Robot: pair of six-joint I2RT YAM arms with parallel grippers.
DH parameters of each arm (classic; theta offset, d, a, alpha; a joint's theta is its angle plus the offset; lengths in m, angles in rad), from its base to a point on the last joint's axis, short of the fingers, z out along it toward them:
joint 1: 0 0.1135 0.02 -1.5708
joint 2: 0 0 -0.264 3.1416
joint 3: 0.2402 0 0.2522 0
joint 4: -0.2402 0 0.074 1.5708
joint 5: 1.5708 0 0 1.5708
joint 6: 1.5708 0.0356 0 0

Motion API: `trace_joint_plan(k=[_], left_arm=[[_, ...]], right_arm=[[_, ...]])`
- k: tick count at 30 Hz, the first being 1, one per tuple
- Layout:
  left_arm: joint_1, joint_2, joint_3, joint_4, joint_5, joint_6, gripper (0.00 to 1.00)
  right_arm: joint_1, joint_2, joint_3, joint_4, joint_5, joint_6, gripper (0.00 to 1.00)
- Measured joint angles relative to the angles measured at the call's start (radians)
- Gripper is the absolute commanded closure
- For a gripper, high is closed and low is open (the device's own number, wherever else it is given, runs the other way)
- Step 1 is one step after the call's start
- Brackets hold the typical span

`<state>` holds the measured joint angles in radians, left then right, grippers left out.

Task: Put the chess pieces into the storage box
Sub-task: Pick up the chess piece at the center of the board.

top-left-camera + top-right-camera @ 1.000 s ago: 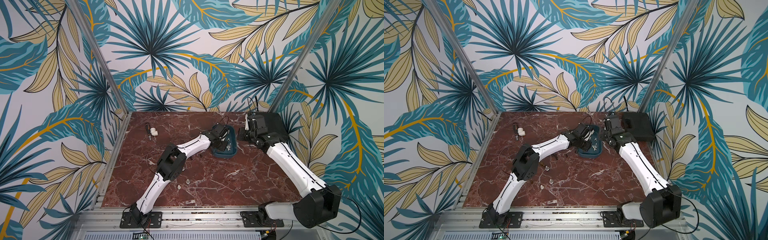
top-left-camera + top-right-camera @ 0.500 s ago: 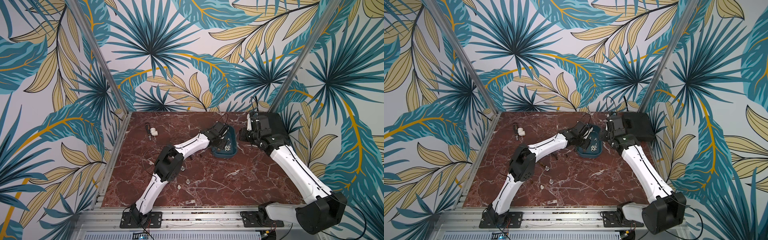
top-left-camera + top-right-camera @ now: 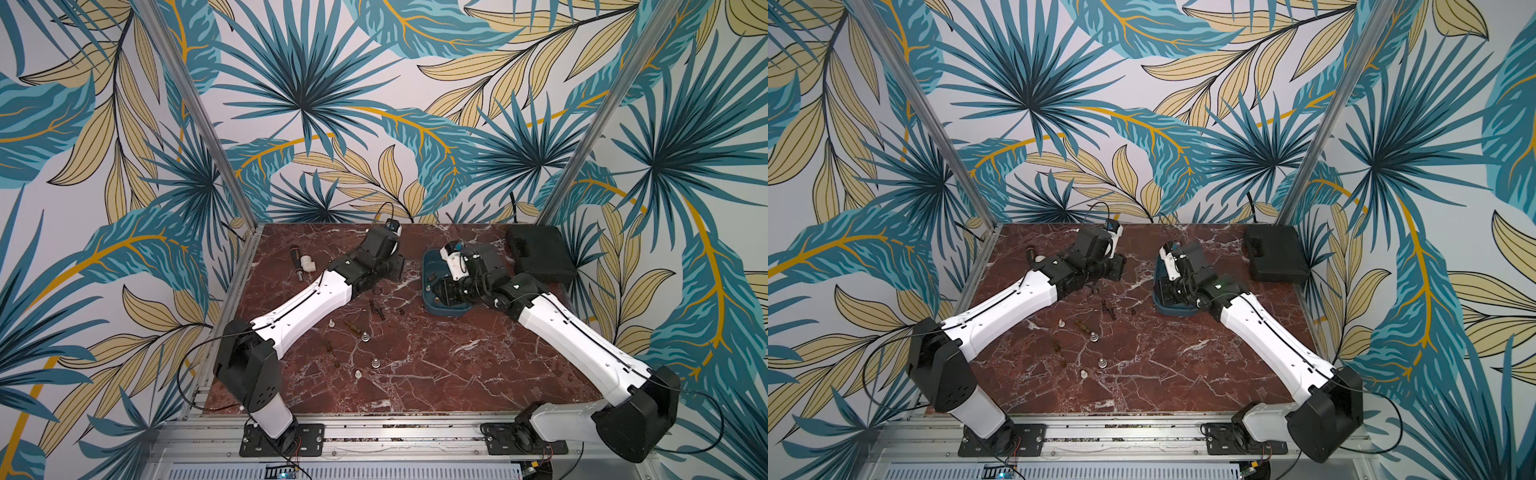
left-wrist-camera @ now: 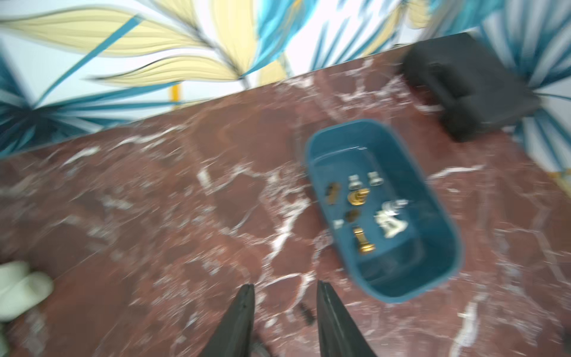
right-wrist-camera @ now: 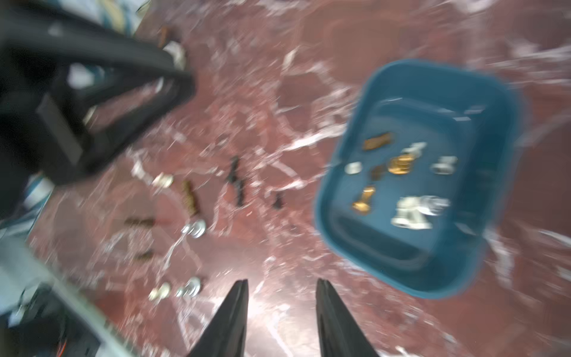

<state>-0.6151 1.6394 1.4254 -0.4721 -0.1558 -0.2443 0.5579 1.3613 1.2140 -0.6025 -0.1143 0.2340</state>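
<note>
Storage box (image 4: 383, 148) — perhaps nine chess pieces (image 4: 358, 197)

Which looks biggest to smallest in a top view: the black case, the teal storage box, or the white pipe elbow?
1. black case
2. storage box, partly covered by the right arm
3. white pipe elbow

Walls (image 3: 374, 83) papered with teal and pale yellow palm leaves are closing in the space on three sides. Two slanted metal posts (image 3: 201, 120) are running down to the back corners of a table (image 3: 457, 374) topped in reddish-brown, white-veined marble. A metal rail (image 3: 395, 424) is edging its front. Bright, even light is falling everywhere, leaving a pale glare (image 5: 268, 306) on the marble in the right wrist view
</note>
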Motion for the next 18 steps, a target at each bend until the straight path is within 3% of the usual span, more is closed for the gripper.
trace_joint_plan(k=[8,18], left_arm=[[0.093,-0.044,-0.14,-0.062,-0.047,-0.024,0.62],[0.201,-0.072,-0.143,-0.115,-0.058,-0.048,0.62]], right_arm=[[0.216,0.075,-0.124,0.054,-0.141,-0.092,0.57],[0.389,0.226,-0.072,0.065,-0.093,-0.218,0.55]])
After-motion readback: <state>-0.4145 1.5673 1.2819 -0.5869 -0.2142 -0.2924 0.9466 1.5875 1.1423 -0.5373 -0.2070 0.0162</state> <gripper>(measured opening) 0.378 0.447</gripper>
